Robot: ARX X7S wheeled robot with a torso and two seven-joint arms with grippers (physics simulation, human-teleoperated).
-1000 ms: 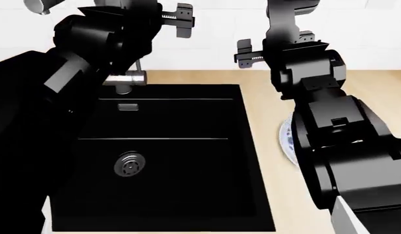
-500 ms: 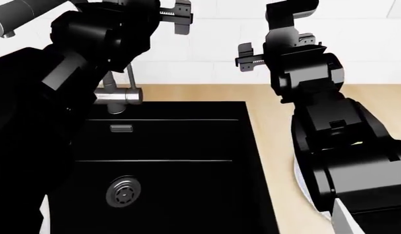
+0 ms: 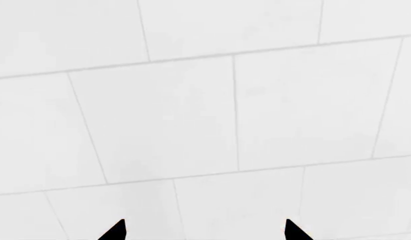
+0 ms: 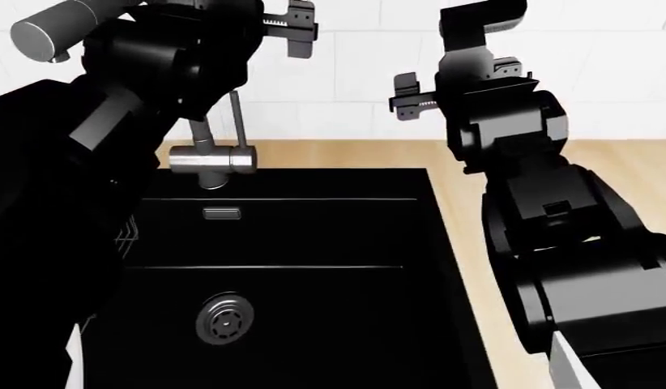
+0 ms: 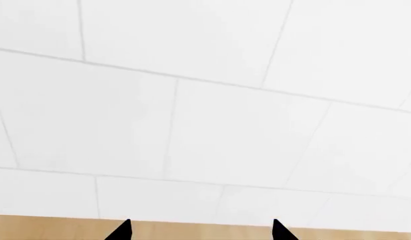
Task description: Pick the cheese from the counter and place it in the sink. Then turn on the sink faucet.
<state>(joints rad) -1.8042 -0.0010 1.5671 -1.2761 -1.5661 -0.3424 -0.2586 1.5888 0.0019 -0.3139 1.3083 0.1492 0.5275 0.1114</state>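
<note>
The cheese is not in view. The black sink with its round metal drain lies below both arms. The steel faucet stands at the sink's back edge, and its thick spout head shows at the top left. My left gripper is raised above the faucet. In the left wrist view it is open and empty, facing white wall tiles. My right gripper is raised over the sink's back right corner. In the right wrist view it is open and empty, facing tiles and a strip of counter.
The beige counter runs right of the sink and along its back. The white tiled wall stands just behind. A bit of wire rack shows at the sink's left edge. My black arms hide much of both sides.
The head view has shifted: the sink and faucet sit further right and more of the spout head is now in view. The plate beside the right arm has gone from view. Both grippers stay open.
</note>
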